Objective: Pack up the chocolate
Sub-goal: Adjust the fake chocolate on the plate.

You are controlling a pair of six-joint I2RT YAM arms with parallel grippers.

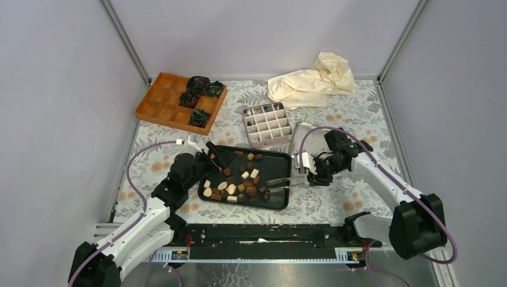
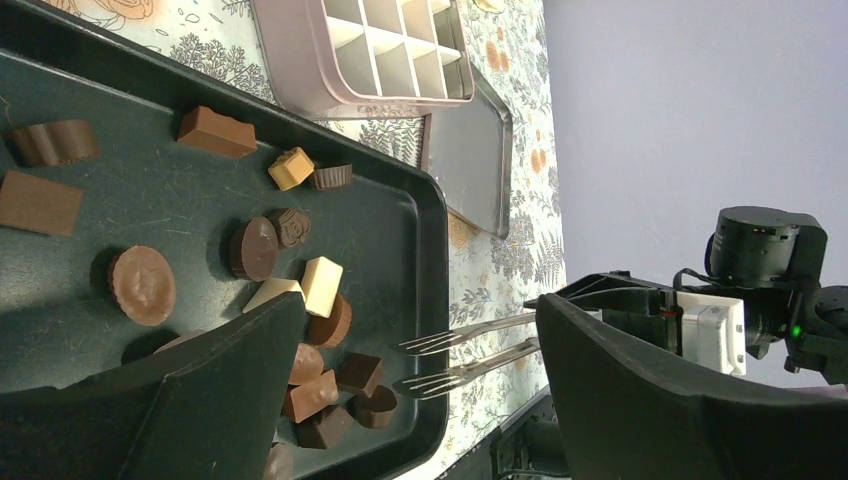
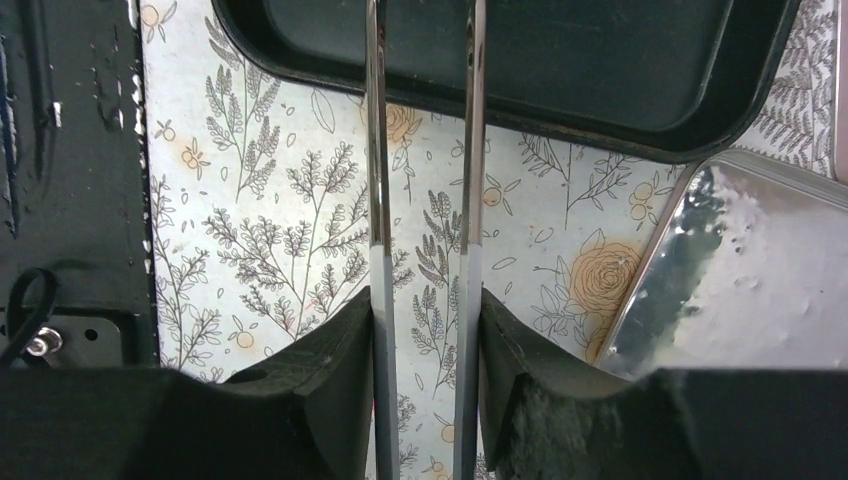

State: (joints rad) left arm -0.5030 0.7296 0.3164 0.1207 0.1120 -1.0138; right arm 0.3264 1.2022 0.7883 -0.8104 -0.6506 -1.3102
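Far left on the floral tabletop [image 1: 359, 119]: wooden compartment tray [image 1: 156, 103] w/ four crumpled black-green paper cups [image 1: 198, 85] in its right-hand cells. Nearer, the left fingers [image 1: 215, 156] hang over the left end of the black tray [image 1: 274, 164], spread wide, nothing btwn them.

The chocolate [image 1: 239, 182] is dark, light-brown & cream pcs in round, oval & square shapes. It lies loose on the black tray, mostly centre & near side.

Just beyond the tray's far edge sits a divided box [image 1: 269, 142] w/ white partitions. A shiny metal lid [image 3: 740, 280] lies flat just right of it.

Metal tongs [image 1: 281, 182] reach in from the right. Their tips are over the tray's right part, close to the near-right pcs but apart from them. The right fingers [image 1: 311, 174] are clenched on the tongs' handle end, one arm pressed against each finger, the arms a little apart.

Far right corner: a crumpled cream cloth [image 1: 314, 81].
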